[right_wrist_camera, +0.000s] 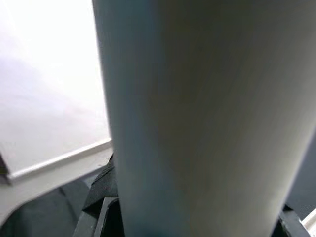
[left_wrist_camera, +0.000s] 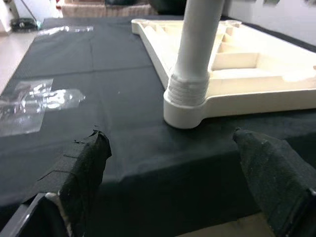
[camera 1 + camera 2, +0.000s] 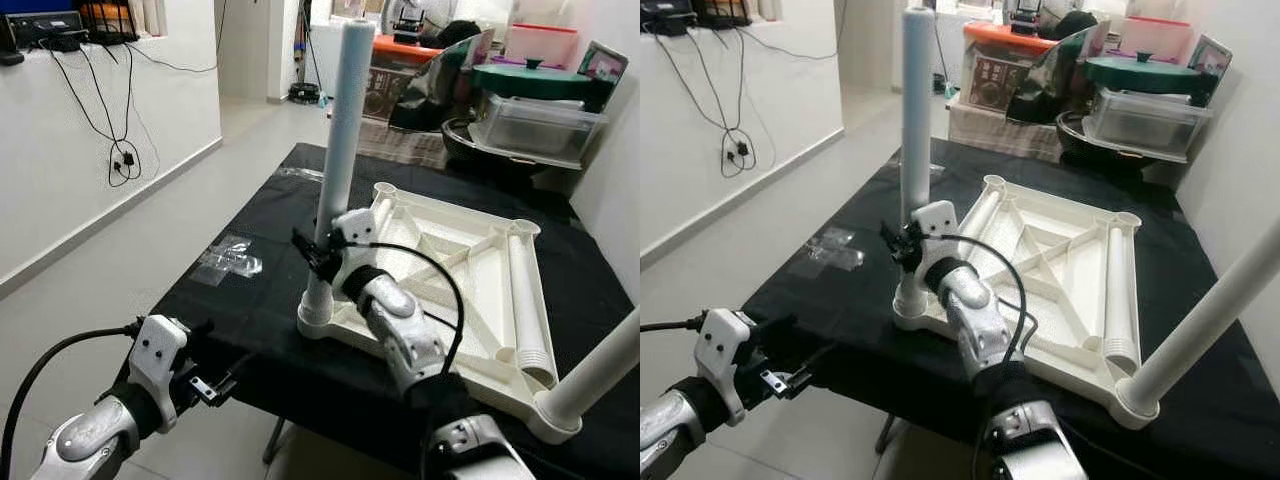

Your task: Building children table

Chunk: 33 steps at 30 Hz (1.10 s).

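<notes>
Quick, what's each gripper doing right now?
Left gripper: open, empty, at the table edge.
Right gripper: shut on the upright table leg.

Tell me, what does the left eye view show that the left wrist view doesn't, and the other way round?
The left eye view alone gives the right end effector closed around the upright leg, a loose leg lying in the upturned tabletop, and the storage boxes behind. The left wrist view alone gives a close look at the leg's ribbed base in its corner socket, framed by the left end effector's open fingers. Both share the black cloth and the clear plastic wrapper.
</notes>
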Tool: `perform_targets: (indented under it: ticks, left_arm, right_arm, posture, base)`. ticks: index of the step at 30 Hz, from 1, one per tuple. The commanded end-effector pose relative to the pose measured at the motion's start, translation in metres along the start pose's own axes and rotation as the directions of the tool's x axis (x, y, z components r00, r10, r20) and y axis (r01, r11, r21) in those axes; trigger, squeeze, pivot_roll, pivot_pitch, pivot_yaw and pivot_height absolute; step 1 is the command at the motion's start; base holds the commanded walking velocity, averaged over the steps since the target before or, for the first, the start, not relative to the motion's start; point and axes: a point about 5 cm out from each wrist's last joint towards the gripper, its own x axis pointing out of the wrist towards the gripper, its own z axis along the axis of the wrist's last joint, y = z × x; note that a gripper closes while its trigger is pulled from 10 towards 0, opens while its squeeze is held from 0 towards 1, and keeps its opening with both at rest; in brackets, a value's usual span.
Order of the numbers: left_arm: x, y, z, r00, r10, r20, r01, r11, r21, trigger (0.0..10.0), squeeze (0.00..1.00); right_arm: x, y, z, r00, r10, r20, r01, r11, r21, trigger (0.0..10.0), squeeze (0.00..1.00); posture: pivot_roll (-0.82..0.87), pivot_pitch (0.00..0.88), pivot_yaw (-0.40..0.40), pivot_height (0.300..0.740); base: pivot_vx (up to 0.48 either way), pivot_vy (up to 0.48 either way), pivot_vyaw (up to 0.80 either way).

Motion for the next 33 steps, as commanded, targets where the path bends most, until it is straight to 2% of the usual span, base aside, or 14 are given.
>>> perform_targets:
  ticks: [1, 6, 10, 13, 15, 19, 21, 22, 23, 24, 28, 29, 30, 33]
  left_arm:
    - [0.002, -0.002, -0.001, 1.0, 0.001, 0.006, -0.001, 1.0, 0.001, 10.0, 0.0]
    - [0.005, -0.002, -0.001, 1.0, -0.001, 0.013, 0.001, 1.0, 0.002, 10.0, 0.0]
    - [0.005, 0.0, -0.001, 1.0, 0.001, 0.014, -0.001, 1.0, 0.004, 10.0, 0.0]
    - [0.005, 0.0, -0.001, 1.0, 0.001, 0.014, -0.001, 1.0, 0.005, 10.0, 0.0]
    - [0.005, 0.0, 0.0, 1.0, 0.0, 0.013, 0.0, 1.0, 0.007, 10.0, 0.0]
    - [0.005, 0.001, -0.001, 1.0, -0.001, 0.012, 0.0, 1.0, 0.007, 10.0, 0.0]
    - [0.005, 0.001, -0.001, 1.0, -0.002, 0.011, 0.002, 1.0, 0.006, 10.0, 0.0]
    - [0.005, 0.001, -0.001, 1.0, -0.002, 0.011, 0.002, 1.0, 0.006, 10.0, 0.0]
    - [0.004, 0.001, -0.001, 1.0, -0.002, 0.01, 0.002, 1.0, 0.006, 10.0, 0.0]
    - [0.004, 0.001, -0.001, 1.0, -0.002, 0.01, 0.002, 1.0, 0.006, 10.0, 0.0]
    - [0.003, 0.001, 0.0, 1.0, -0.004, 0.009, 0.004, 1.0, 0.004, 10.0, 0.0]
    - [0.003, 0.001, -0.001, 1.0, -0.009, 0.005, 0.009, 1.0, -0.001, 10.0, 0.0]
    - [0.003, 0.0, -0.001, 1.0, -0.016, 0.002, 0.016, 1.0, -0.001, 10.0, 0.0]
    - [0.003, -0.001, -0.002, 1.0, -0.021, 0.0, 0.021, 1.0, -0.001, 10.0, 0.0]
  right_arm:
    - [0.001, 0.004, -0.006, 0.998, 0.043, -0.039, -0.038, 0.994, 0.106, 0.0, 0.0]
    - [0.007, -0.007, 0.027, 0.998, -0.008, 0.07, -0.004, 0.985, 0.173, 0.0, 0.0]
    - [0.01, -0.012, 0.046, 0.99, -0.061, 0.13, 0.026, 0.966, 0.257, 0.0, 0.0]
    - [0.011, -0.013, 0.051, 0.986, -0.069, 0.149, 0.026, 0.962, 0.273, 0.0, 0.0]
    - [0.011, -0.014, 0.071, 0.98, -0.067, 0.19, 0.0, 0.943, 0.331, 0.0, 0.0]
    - [0.011, -0.013, 0.084, 0.974, -0.05, 0.222, -0.039, 0.924, 0.38, 0.0, 0.0]
    - [0.012, -0.009, 0.09, 0.972, -0.023, 0.236, -0.088, 0.89, 0.448, 0.0, 0.0]
    - [0.012, -0.009, 0.09, 0.972, -0.023, 0.236, -0.088, 0.89, 0.448, 0.0, 0.0]
    - [0.012, -0.003, 0.092, 0.972, 0.008, 0.236, -0.135, 0.838, 0.528, 0.0, 0.0]
    - [0.012, -0.003, 0.092, 0.972, 0.008, 0.236, -0.135, 0.838, 0.528, 0.0, 0.0]
    - [0.012, 0.006, 0.093, 0.972, 0.032, 0.234, -0.17, 0.783, 0.599, 0.0, 0.0]
    - [0.011, 0.025, 0.09, 0.967, 0.092, 0.237, -0.227, 0.735, 0.638, 0.0, 0.0]
    - [0.011, 0.034, 0.088, 0.968, 0.104, 0.227, -0.232, 0.715, 0.66, 0.0, 0.0]
    - [0.011, 0.039, 0.087, 0.97, 0.109, 0.217, -0.23, 0.702, 0.674, 0.0, 0.0]
  posture:
    - [0.1, 0.0, -0.106, 0.74]
    - [0.09, 0.0, -0.101, 0.74]
    - [0.09, 0.0, -0.097, 0.74]
    - [0.09, 0.0, -0.097, 0.74]
    - [0.1, 0.0, -0.096, 0.74]
    - [0.1, 0.0, -0.094, 0.74]
    - [0.1, 0.0, -0.094, 0.74]
    - [0.1, 0.0, -0.094, 0.74]
    - [0.1, 0.0, -0.093, 0.74]
    - [0.1, 0.0, -0.093, 0.74]
    - [0.1, 0.0, -0.091, 0.74]
    - [0.09, 0.0, -0.083, 0.74]
    - [0.09, 0.0, -0.08, 0.74]
    - [0.09, 0.0, -0.078, 0.74]
  base:
    - [0.0, 0.0, 0.0]
    - [0.0, 0.0, 0.0]
    - [0.0, 0.0, 0.0]
    - [0.0, 0.0, 0.0]
    - [0.0, 0.0, 0.0]
    - [0.0, 0.0, 0.0]
    - [0.0, 0.0, 0.0]
    - [0.0, 0.0, 0.0]
    - [0.0, 0.0, 0.0]
    - [0.0, 0.0, 0.0]
    - [0.0, 0.0, 0.0]
    - [0.0, 0.0, 0.0]
    - [0.0, 0.0, 0.0]
    - [0.0, 0.0, 0.0]
